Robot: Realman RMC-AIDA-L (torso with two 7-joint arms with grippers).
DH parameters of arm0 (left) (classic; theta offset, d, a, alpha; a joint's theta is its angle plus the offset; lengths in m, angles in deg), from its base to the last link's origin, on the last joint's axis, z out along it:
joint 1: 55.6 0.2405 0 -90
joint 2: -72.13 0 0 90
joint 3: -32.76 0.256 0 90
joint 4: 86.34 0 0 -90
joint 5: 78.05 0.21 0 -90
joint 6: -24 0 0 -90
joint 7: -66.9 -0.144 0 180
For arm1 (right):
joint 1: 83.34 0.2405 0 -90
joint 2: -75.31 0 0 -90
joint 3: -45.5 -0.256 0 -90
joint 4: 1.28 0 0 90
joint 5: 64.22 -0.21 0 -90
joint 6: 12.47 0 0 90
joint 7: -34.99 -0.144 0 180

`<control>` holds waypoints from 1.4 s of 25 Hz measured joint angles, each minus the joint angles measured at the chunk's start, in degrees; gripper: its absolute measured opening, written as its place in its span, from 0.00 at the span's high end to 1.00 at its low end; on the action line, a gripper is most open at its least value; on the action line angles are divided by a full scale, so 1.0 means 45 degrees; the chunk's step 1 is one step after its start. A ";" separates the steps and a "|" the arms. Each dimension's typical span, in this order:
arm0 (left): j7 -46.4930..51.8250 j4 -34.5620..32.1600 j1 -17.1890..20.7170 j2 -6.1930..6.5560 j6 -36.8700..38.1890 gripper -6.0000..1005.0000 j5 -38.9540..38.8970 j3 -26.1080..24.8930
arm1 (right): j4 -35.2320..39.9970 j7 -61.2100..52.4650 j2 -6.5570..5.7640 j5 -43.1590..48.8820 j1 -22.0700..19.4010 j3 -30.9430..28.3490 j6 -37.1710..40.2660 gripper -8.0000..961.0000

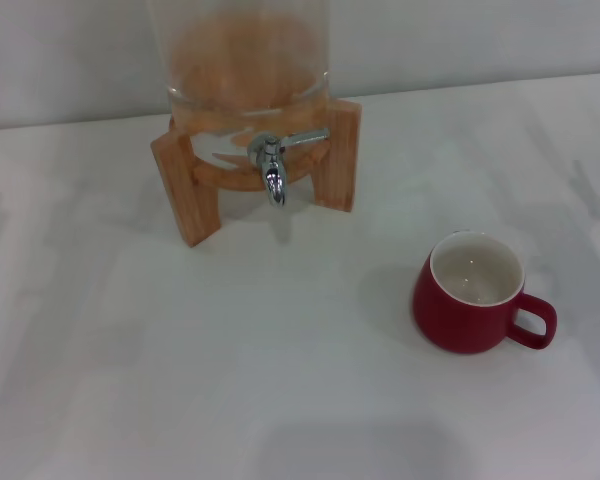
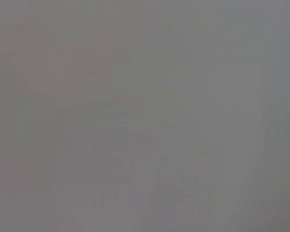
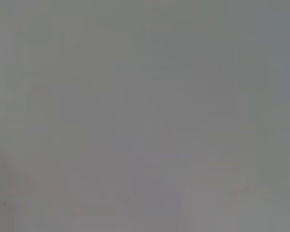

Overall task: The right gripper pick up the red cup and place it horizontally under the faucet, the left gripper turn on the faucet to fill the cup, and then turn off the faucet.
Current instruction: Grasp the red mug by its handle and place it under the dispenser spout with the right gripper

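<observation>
While neither of my end effectors shows in any view, their state can't be told. Red cup point(image 1: 477, 297) stands upright on the worktop point(image 1: 230, 380), well apart from the faucet point(image 1: 273, 160), handle facing my right arm's side, likely for easy reach.

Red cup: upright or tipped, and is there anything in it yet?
Upright and empty. The red cup stands on its base on the table, mouth up, bare white inside showing.

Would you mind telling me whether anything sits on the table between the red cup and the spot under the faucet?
Nothing visible does. The red cup stands upright on the white table, to the robot's right of the faucet, with only bare tabletop between them.
</observation>
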 joint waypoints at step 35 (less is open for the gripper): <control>0.0362 0.0159 0.0395 0.0002 -0.0462 0.17 0.0051 0.0500 | -0.0258 -0.0463 -0.0082 0.0000 -0.0864 0.1420 0.1171 0.12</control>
